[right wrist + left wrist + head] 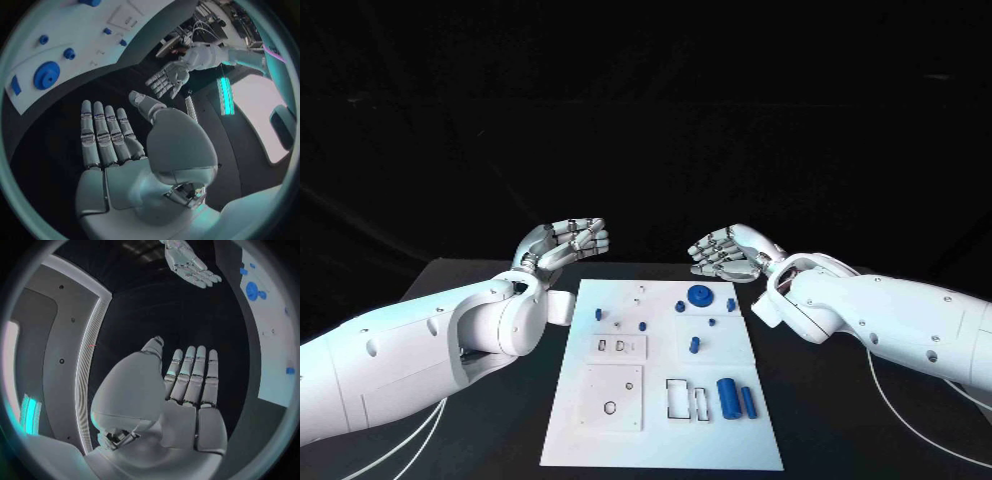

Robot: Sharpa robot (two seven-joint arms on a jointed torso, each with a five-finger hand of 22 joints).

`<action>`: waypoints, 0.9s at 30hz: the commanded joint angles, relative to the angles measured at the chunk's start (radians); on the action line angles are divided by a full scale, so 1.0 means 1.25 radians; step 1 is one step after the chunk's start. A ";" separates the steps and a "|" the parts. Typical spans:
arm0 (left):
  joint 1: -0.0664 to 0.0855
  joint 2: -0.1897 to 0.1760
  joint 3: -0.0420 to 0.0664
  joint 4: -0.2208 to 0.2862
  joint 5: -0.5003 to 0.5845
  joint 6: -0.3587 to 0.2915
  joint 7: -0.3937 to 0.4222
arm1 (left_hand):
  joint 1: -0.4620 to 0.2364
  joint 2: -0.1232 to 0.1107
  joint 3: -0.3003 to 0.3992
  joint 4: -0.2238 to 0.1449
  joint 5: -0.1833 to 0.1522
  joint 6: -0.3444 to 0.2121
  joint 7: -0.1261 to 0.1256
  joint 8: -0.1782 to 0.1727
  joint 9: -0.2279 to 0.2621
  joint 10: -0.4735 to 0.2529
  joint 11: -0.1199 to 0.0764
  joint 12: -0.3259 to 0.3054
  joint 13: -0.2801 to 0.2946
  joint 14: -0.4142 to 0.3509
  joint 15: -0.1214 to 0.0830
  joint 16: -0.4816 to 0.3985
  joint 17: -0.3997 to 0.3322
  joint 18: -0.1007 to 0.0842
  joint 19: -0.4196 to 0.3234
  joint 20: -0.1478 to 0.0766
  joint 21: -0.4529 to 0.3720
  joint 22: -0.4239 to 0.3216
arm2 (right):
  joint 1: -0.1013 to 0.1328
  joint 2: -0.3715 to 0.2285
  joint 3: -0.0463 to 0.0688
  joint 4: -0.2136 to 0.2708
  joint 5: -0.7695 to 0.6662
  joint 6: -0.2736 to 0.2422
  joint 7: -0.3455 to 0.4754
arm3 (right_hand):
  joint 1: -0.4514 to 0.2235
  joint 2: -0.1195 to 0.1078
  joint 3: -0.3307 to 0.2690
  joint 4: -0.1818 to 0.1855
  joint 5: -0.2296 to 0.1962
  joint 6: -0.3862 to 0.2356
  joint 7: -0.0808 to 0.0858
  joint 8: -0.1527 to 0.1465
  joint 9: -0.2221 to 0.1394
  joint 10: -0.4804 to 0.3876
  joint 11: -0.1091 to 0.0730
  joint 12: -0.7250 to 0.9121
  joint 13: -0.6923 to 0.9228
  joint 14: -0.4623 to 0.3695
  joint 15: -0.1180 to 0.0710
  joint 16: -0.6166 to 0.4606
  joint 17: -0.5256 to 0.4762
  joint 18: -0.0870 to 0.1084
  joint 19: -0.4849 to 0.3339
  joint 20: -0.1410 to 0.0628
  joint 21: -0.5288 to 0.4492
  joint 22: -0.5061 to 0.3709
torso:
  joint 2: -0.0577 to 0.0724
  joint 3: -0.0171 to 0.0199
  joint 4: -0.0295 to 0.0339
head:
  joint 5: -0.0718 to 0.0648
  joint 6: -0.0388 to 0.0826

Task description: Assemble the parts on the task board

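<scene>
Fingers (574, 240) well apart from parts (700, 296)

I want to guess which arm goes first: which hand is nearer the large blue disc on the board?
Right. The right hand hovers just beyond the large blue disc; the left hand hangs past the task board's opposite far corner.

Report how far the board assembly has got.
Done: nothing I can confirm. In hand: nothing; the left hand and right hand hover open beyond the far end of the task board. Left: the blue parts, including the large round piece and the cylinder, are untouched on the board.
</scene>
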 commanded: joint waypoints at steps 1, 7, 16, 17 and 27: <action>0.010 -0.010 0.001 0.024 -0.024 0.062 0.002 | 0.032 -0.003 0.010 -0.004 0.000 0.036 0.014 0.013 0.001 0.063 -0.012 -0.022 0.001 0.053 -0.013 0.014 0.012 0.017 0.047 -0.006 0.014 -0.001 | 0.012 -0.004 0.002 0.007 -0.234 0.032 -0.104 | 0.009 -0.020 0.003 -0.023 0.006 0.089 -0.009 0.026 0.030 0.140 -0.038 0.001 0.006 0.140 -0.044 0.029 0.037 0.017 0.123 -0.034 0.029 0.002 | 0.025 -0.0029 0.0077 | -0.006 0.004; 0.023 -0.029 0.001 0.059 -0.032 0.066 0.006 | 0.031 -0.008 0.008 -0.003 -0.003 0.037 0.015 0.012 0.000 0.062 -0.011 -0.028 0.000 0.051 -0.012 0.011 0.013 0.017 0.050 -0.006 0.014 -0.002 | 0.032 -0.002 0.005 0.011 -0.410 0.071 -0.176 | 0.000 -0.038 0.017 -0.030 0.004 0.113 -0.025 0.031 0.061 0.202 -0.060 -0.018 0.011 0.230 -0.076 0.056 0.088 0.016 0.196 -0.069 0.071 0.021 | 0.047 -0.0062 0.0232 | -0.017 0.001; 0.034 -0.057 0.002 0.103 -0.034 0.066 0.009 | 0.028 -0.013 0.006 -0.001 -0.005 0.037 0.016 0.011 -0.001 0.062 -0.010 -0.036 0.000 0.052 -0.012 0.010 0.014 0.017 0.057 -0.007 0.015 -0.003 | 0.053 0.003 0.007 0.019 -0.584 0.111 -0.240 | -0.030 -0.079 0.017 -0.017 0.045 0.127 -0.057 0.020 0.109 0.271 -0.107 -0.038 0.045 0.494 -0.147 0.330 0.315 0.012 0.386 -0.150 0.295 0.155 | 0.071 -0.0114 0.0362 | -0.034 -0.004; 0.036 -0.060 0.002 0.108 -0.034 0.066 0.009 | 0.028 -0.013 0.006 -0.001 -0.005 0.037 0.016 0.011 -0.001 0.062 -0.010 -0.036 0.000 0.052 -0.012 0.010 0.014 0.017 0.057 -0.007 0.015 -0.003 | 0.055 0.004 0.007 0.020 -0.592 0.116 -0.243 | -0.035 -0.083 0.017 -0.014 0.044 0.126 -0.055 0.019 0.111 0.265 -0.103 -0.043 0.046 0.495 -0.147 0.380 0.363 0.011 0.386 -0.151 0.306 0.164 | 0.074 -0.0118 0.0370 | -0.035 -0.004; 0.046 -0.079 0.004 0.144 -0.035 0.073 0.007 | 0.024 -0.016 0.003 0.002 -0.005 0.036 0.018 0.009 -0.002 0.062 -0.009 -0.042 0.000 0.048 -0.011 0.005 0.014 0.016 0.062 -0.007 0.015 -0.005 | 0.059 0.017 0.006 0.018 -0.645 0.166 -0.268 | -0.030 -0.096 0.014 0.012 0.045 0.109 -0.045 -0.008 0.161 0.192 -0.087 -0.048 0.065 0.484 -0.133 0.796 0.742 -0.038 0.409 -0.135 0.726 0.650 | 0.092 -0.0150 0.0431 | -0.039 -0.002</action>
